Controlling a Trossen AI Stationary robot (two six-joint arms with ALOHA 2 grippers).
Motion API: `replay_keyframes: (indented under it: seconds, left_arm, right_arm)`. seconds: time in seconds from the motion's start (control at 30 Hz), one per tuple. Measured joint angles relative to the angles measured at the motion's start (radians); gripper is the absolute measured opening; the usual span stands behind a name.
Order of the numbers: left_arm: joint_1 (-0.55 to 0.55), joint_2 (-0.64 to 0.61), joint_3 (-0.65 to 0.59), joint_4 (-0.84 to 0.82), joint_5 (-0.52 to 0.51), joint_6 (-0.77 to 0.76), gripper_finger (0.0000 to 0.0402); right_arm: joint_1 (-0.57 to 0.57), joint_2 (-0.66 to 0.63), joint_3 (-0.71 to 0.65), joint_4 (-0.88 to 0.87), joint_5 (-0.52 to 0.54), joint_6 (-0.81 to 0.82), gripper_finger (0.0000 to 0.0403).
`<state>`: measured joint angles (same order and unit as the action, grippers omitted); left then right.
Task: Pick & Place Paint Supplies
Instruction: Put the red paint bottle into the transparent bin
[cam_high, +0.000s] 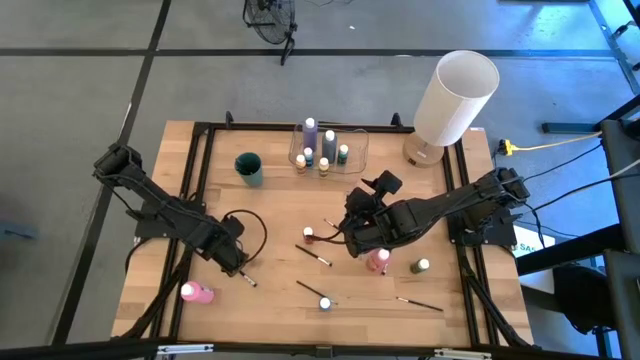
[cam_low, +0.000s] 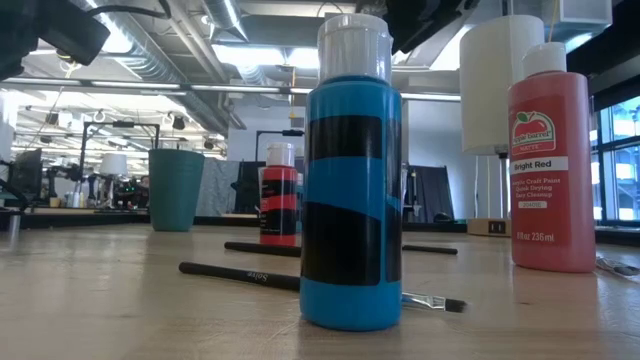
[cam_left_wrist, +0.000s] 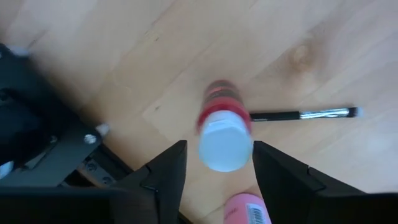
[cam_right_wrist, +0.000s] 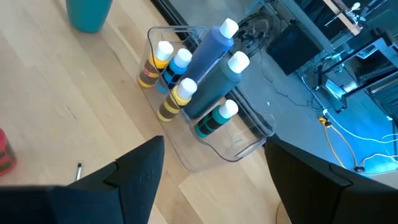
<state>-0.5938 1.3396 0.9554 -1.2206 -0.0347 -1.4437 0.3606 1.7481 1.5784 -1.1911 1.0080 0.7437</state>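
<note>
Near the desk's (cam_high: 275, 305) front left, the left hand (cam_left_wrist: 219, 146) points down, fingers apart on either side of a red paint bottle's (cam_left_wrist: 224, 134) white cap, not touching it. A paintbrush (cam_left_wrist: 301, 115) lies just beyond. At mid-desk the right hand (cam_right_wrist: 211, 180) hovers wide open, facing the clear container (cam_right_wrist: 239, 146) of bottles.

Stood crowded at mid-table: right gripper (cam_high: 352, 232), fingers spread, hung over small red bottle (cam_high: 309, 235) and paintbrush (cam_high: 313, 256), with pink bottle (cam_high: 379, 261) and green bottle (cam_high: 420, 267) just beside. Blocked along the far edge by clear container (cam_high: 352, 157) packed with upright bottles, teal cup (cam_high: 249, 168) and white cylinder (cam_high: 455, 98). Lay bare between cup and left gripper (cam_high: 240, 268); also open between the near brushes.
</note>
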Motion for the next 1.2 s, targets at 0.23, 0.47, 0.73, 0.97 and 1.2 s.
replay_keyframes:
  seconds: [0.23,0.47,0.73,0.97,1.2]
  left_arm:
    - [0.0,0.0,0.0,0.052,0.006,0.013,0.0163]
    - [0.0,0.0,0.0,0.048,0.002,0.015,0.0152]
    - [0.0,0.0,0.0,0.039,-0.009,0.009,0.0152]
    - [0.0,0.0,0.0,0.039,-0.009,0.009,0.0148]
    - [0.0,0.0,0.0,0.039,-0.009,0.009,0.0147]
  right_arm:
    - [-0.013,0.0,0.0,0.006,0.001,-0.004,0.0284]
    - [-0.024,0.0,0.0,0.007,0.001,-0.004,0.0284]
    - [-0.024,0.0,0.0,0.008,0.002,-0.004,0.0284]
    - [-0.024,0.0,0.0,0.008,0.004,-0.004,0.0284]
    - [-0.024,0.0,0.0,0.014,0.004,-0.012,0.0284]
